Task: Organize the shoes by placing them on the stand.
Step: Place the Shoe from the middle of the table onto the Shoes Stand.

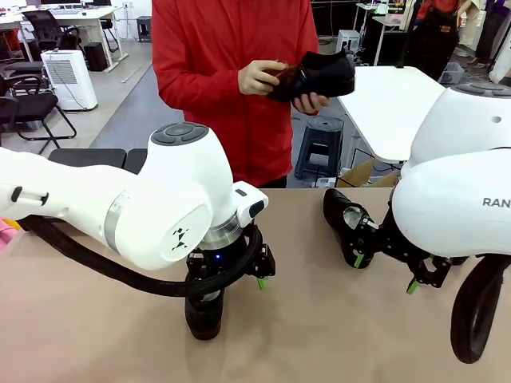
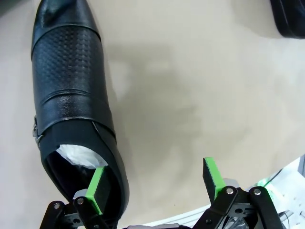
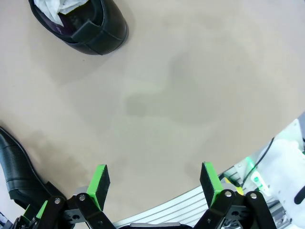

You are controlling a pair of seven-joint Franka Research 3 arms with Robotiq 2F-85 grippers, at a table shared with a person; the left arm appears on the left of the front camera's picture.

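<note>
From the front, the left arm's white shell and black cable cover most of the near shoe (image 1: 204, 317); just its dark lower end shows. The right arm's shell hides part of the right end effector (image 1: 386, 273), which in turn covers one end of the far shoe (image 1: 339, 211). A person's hand (image 1: 259, 77) covers one end of the held shoe (image 1: 323, 73). In the left wrist view the near shoe's toe runs off the top edge, its heel sits behind a green pad (image 2: 98, 188), and a dark shape (image 2: 289, 18) in the upper corner is too cropped to identify. In the right wrist view an upper shoe (image 3: 86, 28) is cut by the top edge, a side shoe (image 3: 16, 171) by the left edge.
</note>
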